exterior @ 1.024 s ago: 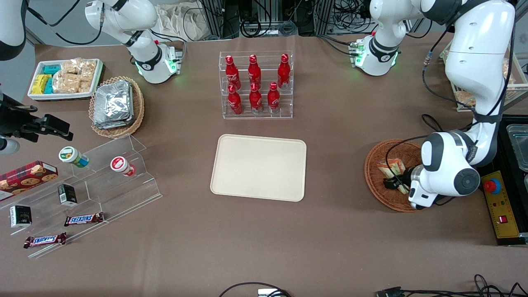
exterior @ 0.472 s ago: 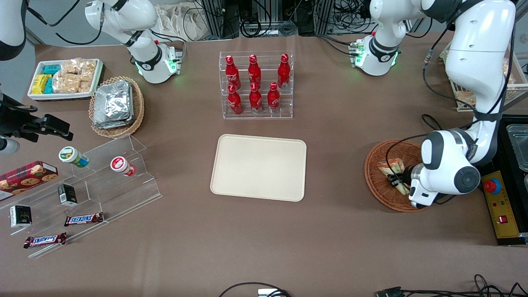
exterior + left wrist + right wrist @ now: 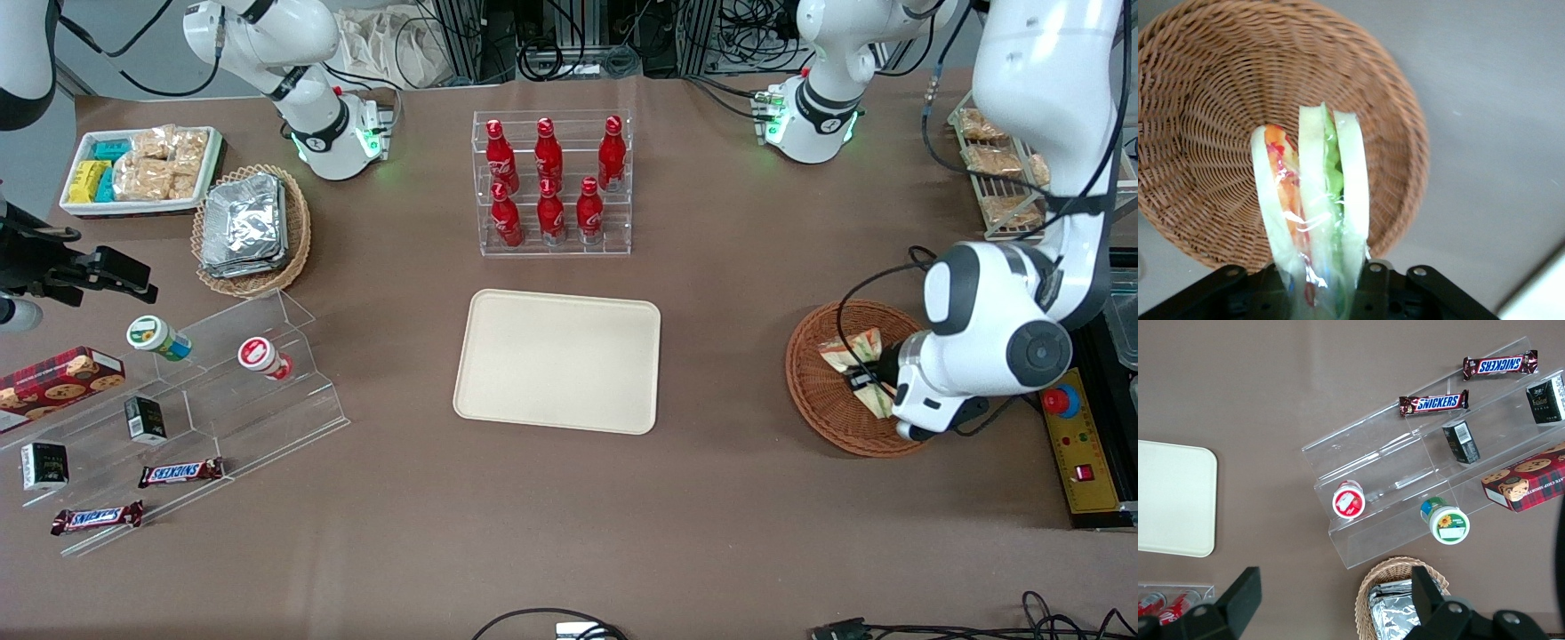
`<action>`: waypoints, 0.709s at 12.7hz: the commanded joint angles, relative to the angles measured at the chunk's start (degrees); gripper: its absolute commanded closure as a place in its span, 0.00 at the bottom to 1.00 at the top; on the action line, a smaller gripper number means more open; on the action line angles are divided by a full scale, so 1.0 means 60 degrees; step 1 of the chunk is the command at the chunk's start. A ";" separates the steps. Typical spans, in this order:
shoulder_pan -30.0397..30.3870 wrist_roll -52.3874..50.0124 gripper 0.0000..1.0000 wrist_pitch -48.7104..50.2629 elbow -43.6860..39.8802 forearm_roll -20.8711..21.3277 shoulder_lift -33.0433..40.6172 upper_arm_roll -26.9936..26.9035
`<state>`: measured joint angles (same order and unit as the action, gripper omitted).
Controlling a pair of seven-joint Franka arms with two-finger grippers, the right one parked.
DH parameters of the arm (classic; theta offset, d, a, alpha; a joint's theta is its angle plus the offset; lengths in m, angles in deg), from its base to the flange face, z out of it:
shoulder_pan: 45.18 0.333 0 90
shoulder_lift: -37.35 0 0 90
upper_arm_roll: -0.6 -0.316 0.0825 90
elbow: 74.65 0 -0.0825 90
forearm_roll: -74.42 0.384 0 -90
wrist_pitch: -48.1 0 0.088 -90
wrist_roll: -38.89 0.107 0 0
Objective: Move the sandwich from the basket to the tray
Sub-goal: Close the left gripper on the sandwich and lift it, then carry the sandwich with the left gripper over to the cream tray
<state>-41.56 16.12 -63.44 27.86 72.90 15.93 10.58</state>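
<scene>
Brown cloth covers the counter [image 3: 729,293], which carries the tray [image 3: 558,360] near its middle and the basket [image 3: 822,391] toward the working arm's end. At that end the left arm bends down over the basket, its gripper [image 3: 867,378] hanging above the wicker. Its fingers [image 3: 1375,280] pinch the sandwich [image 3: 1315,207] around its middle. The wedge stands upright in the grasp, wrapped in clear film, white bread slices on the outside with green and red-orange filling showing along its edge. In the wrist view it hangs clear of the weave, with the basket's round bowl below it. In the front view the sandwich [image 3: 849,351] shows over the basket's inner part, well apart from the tray. Nothing lies on the tray. Farther from the front camera than the tray stands a clear rack of red bottles [image 3: 551,182].
</scene>
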 commanded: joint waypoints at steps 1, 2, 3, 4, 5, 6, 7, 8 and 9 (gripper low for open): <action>-0.0032 0.0646 0.86 0.0148 0.0201 0.0033 0.0523 0.0559; -0.0032 0.0661 0.88 0.0148 0.0114 0.0048 0.0509 0.0882; -0.0090 0.0675 0.90 0.0133 -0.0061 0.0048 0.0451 0.1131; -0.0337 0.0676 0.89 0.0090 -0.0237 0.0063 0.0378 0.1221; -0.0731 0.0676 0.88 0.0075 -0.0398 0.0324 0.0246 0.1222; -0.1214 0.0589 0.87 0.0017 -0.0501 0.0747 0.0085 0.1236; -0.1799 0.0515 0.87 0.0016 -0.0691 0.1230 -0.0076 0.1222; -0.2167 0.0514 0.87 0.0016 -0.0910 0.1452 -0.0382 0.1222; -0.2330 0.0514 0.87 0.0016 -0.1231 0.1440 -0.0675 0.1222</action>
<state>-52.72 19.16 -63.61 25.22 79.70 16.06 18.48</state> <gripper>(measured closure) 0.828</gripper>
